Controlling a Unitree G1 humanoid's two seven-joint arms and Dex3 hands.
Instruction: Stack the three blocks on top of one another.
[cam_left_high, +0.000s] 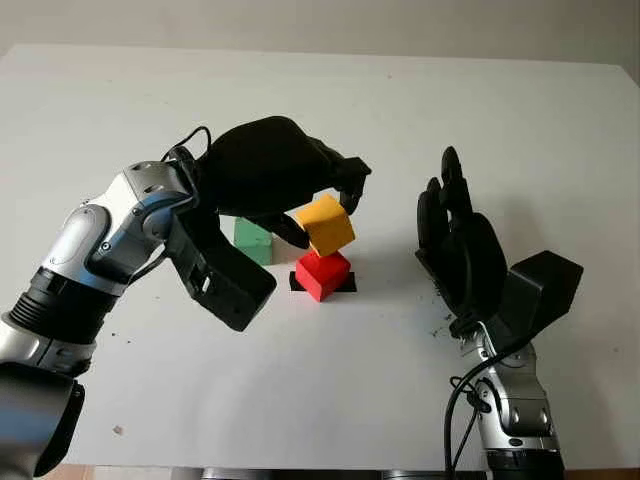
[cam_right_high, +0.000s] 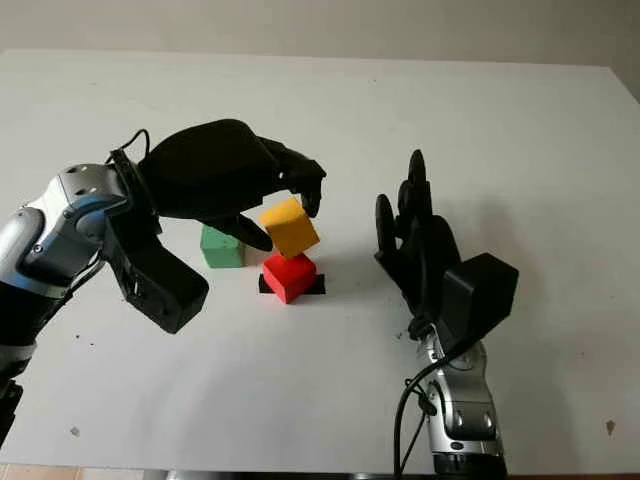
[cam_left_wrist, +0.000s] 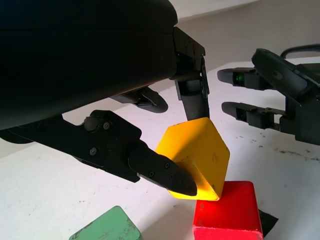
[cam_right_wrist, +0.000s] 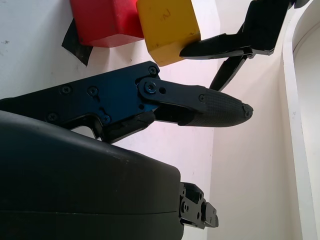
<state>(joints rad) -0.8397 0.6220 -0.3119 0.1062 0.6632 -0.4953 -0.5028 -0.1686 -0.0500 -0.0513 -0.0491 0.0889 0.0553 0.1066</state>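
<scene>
Nearest the robot, the right hand (cam_left_high: 462, 245) is held open and upright above the white table (cam_left_high: 520, 120), just to the right of the blocks and holding nothing. Further in, the red block (cam_left_high: 322, 273) is seen resting on a black marker patch (cam_left_high: 347, 283) on the table. The yellow block (cam_left_high: 325, 224) is gripped between the fingers (cam_left_wrist: 160, 170) of the left hand (cam_left_high: 275, 175) and is held tilted, with one lower corner touching or nearly touching the top of the red block. The placement of the second tier is judged to be in progress, not completed. Beyond and to the left, the green block (cam_left_high: 252, 239) is seen standing on the table, partly hidden beneath the left hand and apart from the red block. A risk is presented by the tilt: if the yellow block were released in this attitude, it could roll off the red block or settle skewed, leaving a poor seat for the green block. A second risk is that the red block could be pushed off its marker by sideways pressure during levelling. The green block could also be knocked by the left hand on withdrawal. No containers are present on the table.
</scene>
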